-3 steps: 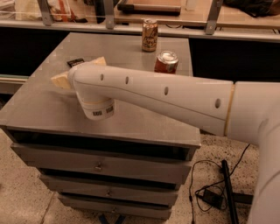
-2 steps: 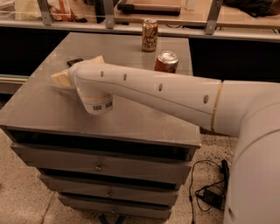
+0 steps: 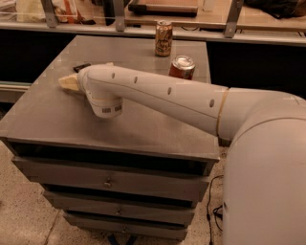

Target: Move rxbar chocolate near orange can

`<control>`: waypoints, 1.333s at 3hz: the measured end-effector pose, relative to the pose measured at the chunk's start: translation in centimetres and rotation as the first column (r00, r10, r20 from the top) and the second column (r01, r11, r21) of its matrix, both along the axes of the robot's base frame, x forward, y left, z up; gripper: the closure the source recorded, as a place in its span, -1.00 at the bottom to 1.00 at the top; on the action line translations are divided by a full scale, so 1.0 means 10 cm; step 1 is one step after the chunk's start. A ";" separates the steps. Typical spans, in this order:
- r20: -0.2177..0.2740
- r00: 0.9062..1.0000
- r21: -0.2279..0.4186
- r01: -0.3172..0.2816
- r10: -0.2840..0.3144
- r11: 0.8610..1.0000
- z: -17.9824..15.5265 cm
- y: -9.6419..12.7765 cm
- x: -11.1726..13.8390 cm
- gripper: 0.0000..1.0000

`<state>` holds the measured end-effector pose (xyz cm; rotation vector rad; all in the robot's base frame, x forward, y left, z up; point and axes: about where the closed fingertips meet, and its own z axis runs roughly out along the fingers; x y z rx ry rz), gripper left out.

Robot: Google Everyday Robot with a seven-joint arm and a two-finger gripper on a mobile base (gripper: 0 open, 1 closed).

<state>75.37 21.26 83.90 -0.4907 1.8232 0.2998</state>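
Note:
The rxbar chocolate, a small flat black wrapper, lies on the grey cabinet top near its left rear. It is partly hidden behind my arm. My gripper is at the left end of the white arm, low over the top, just in front and left of the bar. The orange can stands upright at the rear middle of the top, well right of the bar.
A red can stands in front and right of the orange can, close behind my forearm. A shelf with metal posts runs behind the cabinet. Drawers face me below. A cable lies on the floor at right.
My arm has shifted only slightly, and its upper part now fills more of the right side. The bar and both cans have not moved.

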 end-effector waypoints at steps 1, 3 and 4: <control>-0.026 1.000 0.037 0.006 -0.005 0.999 -0.07 -0.02 0.08 -0.63; -0.015 0.998 0.001 -0.058 0.058 0.998 0.03 0.00 0.01 0.28; 0.024 0.997 -0.041 -0.077 0.078 0.996 0.30 -0.05 -0.12 0.74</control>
